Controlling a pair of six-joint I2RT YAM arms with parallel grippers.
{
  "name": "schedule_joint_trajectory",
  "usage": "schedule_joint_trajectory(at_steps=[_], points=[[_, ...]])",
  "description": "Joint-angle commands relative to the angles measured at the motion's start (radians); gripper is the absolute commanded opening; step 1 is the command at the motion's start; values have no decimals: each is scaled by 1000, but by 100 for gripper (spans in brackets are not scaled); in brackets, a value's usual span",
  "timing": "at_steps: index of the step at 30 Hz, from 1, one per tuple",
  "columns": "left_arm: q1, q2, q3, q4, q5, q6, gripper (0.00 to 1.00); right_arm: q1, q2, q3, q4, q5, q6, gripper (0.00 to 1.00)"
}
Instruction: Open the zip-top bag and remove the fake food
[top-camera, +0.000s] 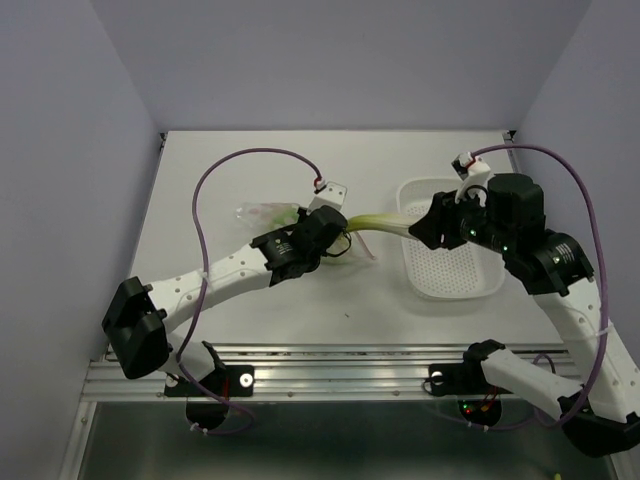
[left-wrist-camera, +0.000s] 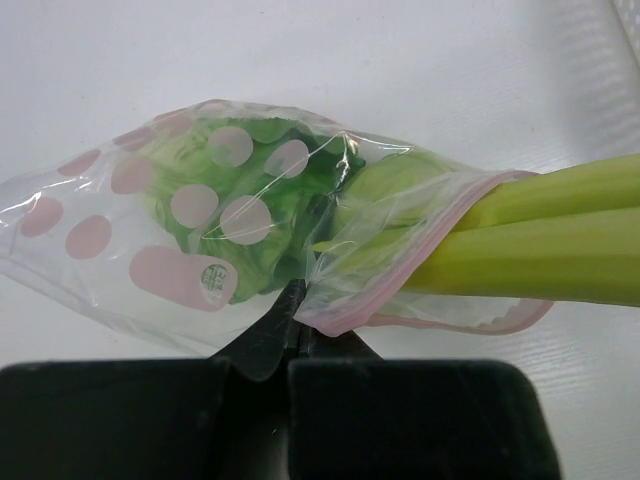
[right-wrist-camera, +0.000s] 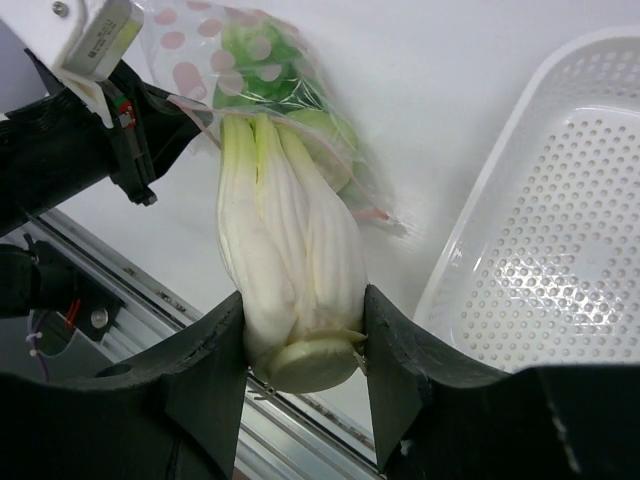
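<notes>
Step first: zip-top bag (left-wrist-camera: 120, 200) is left of the tray (top-camera: 450, 275), mouth open twd it. L gripper (left-wrist-camera: 290, 312) jaws are closed, pinching the bag's lower edge by the zip. R gripper (right-wrist-camera: 305, 345) jaws are clamped on the pale butt end of the fake food (right-wrist-camera: 290, 250); the leafy end is inside the bag. IMO pull straight along the stalk, slow, w/ L holding firm so the film doesn't drag along. Room: plain pale walls (top-camera: 330, 60), white table (top-camera: 250, 170), tray's white + perforated, right by R.
</notes>
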Motion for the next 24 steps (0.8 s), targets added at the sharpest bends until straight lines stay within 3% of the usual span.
schedule_joint_trajectory(at_steps=[1, 8, 13, 18, 24], points=[[17, -2, 12, 25, -53, 11, 0, -9, -41, 88, -21, 65, -16, 1], [51, 16, 21, 33, -46, -3, 0, -9, -54, 166, -113, 261, -17, 1], [59, 27, 31, 27, -35, 5, 0, -9, -58, 234, -159, 556, 1, 1], [60, 34, 44, 19, -23, -9, 0, -9, -17, 182, -143, 746, 41, 1], [60, 24, 49, 9, -15, -11, 0, -9, -46, 59, -18, 858, 56, 1]])
